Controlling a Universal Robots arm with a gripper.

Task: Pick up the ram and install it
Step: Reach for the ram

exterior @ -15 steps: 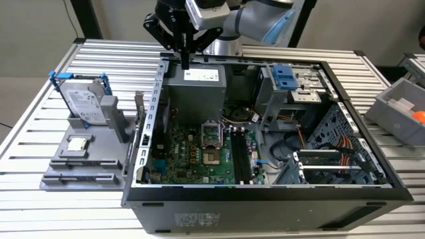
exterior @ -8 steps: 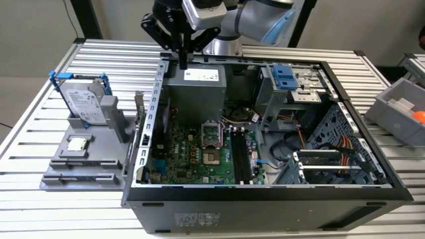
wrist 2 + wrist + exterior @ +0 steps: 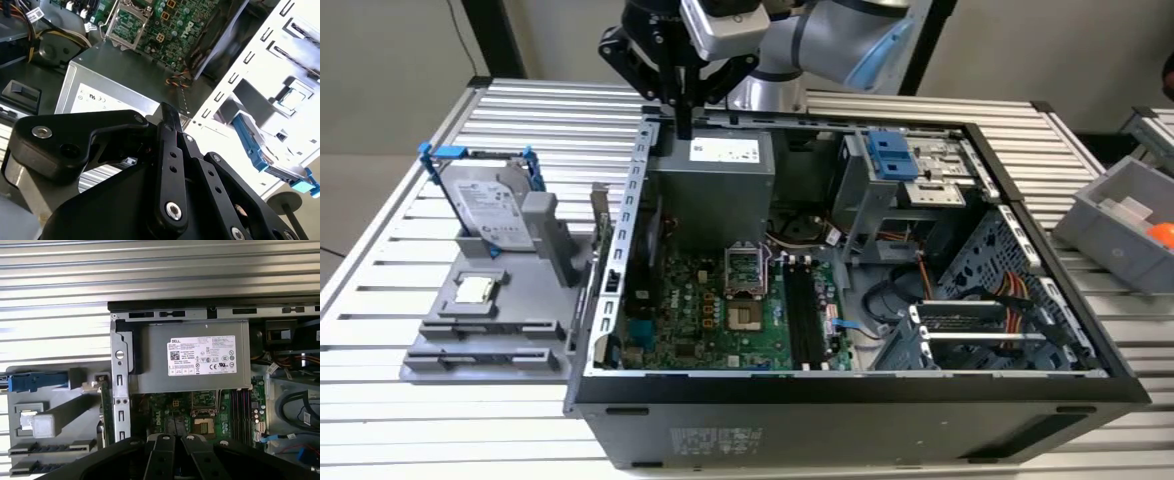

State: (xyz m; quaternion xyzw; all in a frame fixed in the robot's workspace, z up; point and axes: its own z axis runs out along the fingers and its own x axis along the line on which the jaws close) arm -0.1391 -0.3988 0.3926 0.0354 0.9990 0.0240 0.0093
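The gripper (image 3: pixel 683 126) hung over the power supply (image 3: pixel 714 170), its fingers closed together and holding nothing. The ram (image 3: pixel 105 412) stood on edge in the grey fixture (image 3: pixel 454 345), just outside the computer case (image 3: pixel 854 410) wall.

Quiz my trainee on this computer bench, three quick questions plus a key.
1. The black gripper is nearest to: A the grey power supply box, B the small square CPU chip, C the grey bin.
2. True or false: the thin greenish-blue ram stick sits in the green motherboard.
3. Fill in: the silver hard drive with blue bracket stands on the exterior view's ____ of the open black computer case.
Key: 1 A. 2 false, it stands in the grey fixture outside the case. 3 left.
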